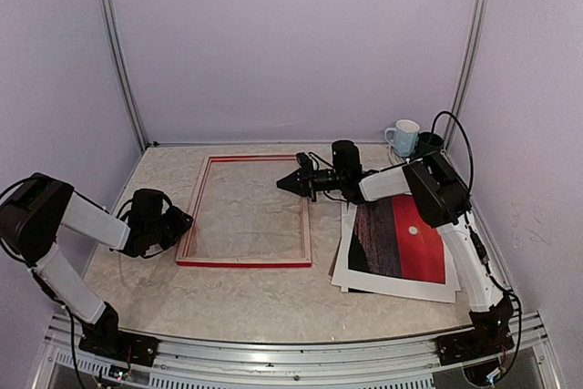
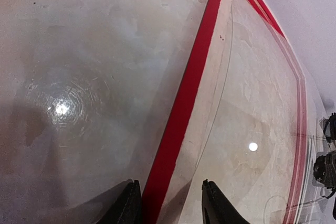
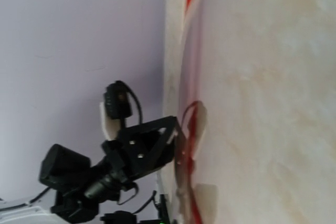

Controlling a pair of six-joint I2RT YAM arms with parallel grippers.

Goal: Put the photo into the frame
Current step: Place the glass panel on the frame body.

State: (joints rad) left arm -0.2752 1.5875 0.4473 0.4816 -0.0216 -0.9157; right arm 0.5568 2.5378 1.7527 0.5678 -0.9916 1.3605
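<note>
**A:** Where does the photo (image 1: 410, 243) lie from the frame (image 1: 244, 263)?

**B:** At about 3 o'clock of it in the overhead view, face up on the table (image 1: 246, 307), apart from the frame's right rail. The frame lies flat, left of the middle.

**A:** And from the right pincer (image 1: 284, 183)?

**B:** That one hangs over the far end of the frame's right rail, pointing toward 9 o'clock. The photo is behind it, at about 4 o'clock, under its own forearm. It faces away from the thing it needs. It is clenched. From above the tip looks narrow, and its own camera shows no fingers. I see nothing held in it.

**A:** The left pincer (image 1: 185, 222)?

**B:** It is at the frame's 9 o'clock rail, closed on it. In its wrist view the fingers (image 2: 128, 205) stand apart with the red rail running between them.

**A:** How does the photo run?

**B:** Its long axis goes roughly 12 to 6, tipped a little toward 1 to 7. The frame's side rails run nearly the same way, so I judge it needs little turning and mostly a carry toward 9 o'clock.

**A:** Which arm is nearer?

**B:** The right, clearly. The whole frame lies between the left pincer and the photo.
</note>
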